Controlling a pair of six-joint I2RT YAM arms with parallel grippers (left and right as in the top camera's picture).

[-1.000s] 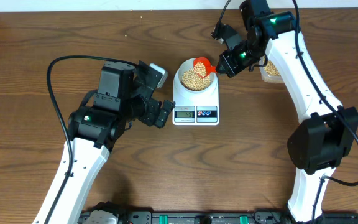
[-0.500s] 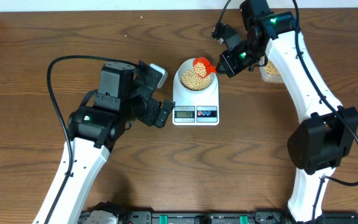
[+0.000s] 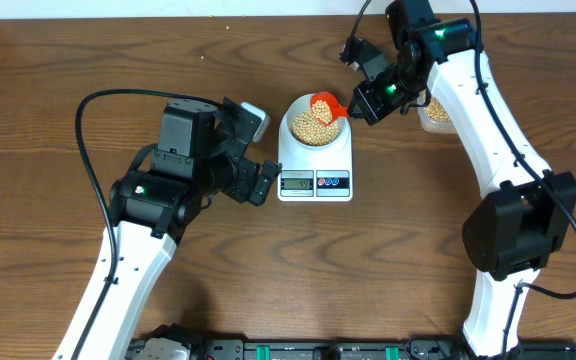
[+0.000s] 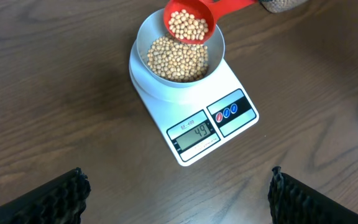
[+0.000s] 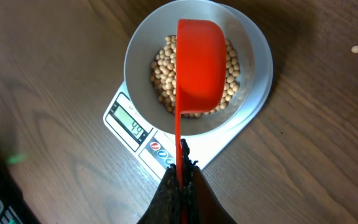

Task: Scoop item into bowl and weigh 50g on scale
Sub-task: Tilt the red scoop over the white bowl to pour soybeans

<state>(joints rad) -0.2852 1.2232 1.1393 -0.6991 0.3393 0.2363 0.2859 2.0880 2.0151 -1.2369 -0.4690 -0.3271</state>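
Observation:
The pale bowl [image 3: 315,122] sits on the white scale [image 3: 315,180] and holds tan beans [image 3: 311,127]. The scale display [image 4: 193,135] reads 49. My right gripper [image 3: 361,102] is shut on the handle of a red scoop [image 3: 325,104] that holds beans over the bowl's far right rim. In the right wrist view the scoop [image 5: 199,65] covers the bowl [image 5: 258,65], with the jaws [image 5: 182,168] clamped on its handle. In the left wrist view the scoop [image 4: 190,23] tilts over the bowl [image 4: 143,43]. My left gripper [image 3: 260,182] is open and empty, left of the scale.
A clear tub of beans [image 3: 434,113] stands beneath the right arm, mostly hidden. One stray bean [image 5: 355,48] lies on the wooden table [image 3: 58,70].

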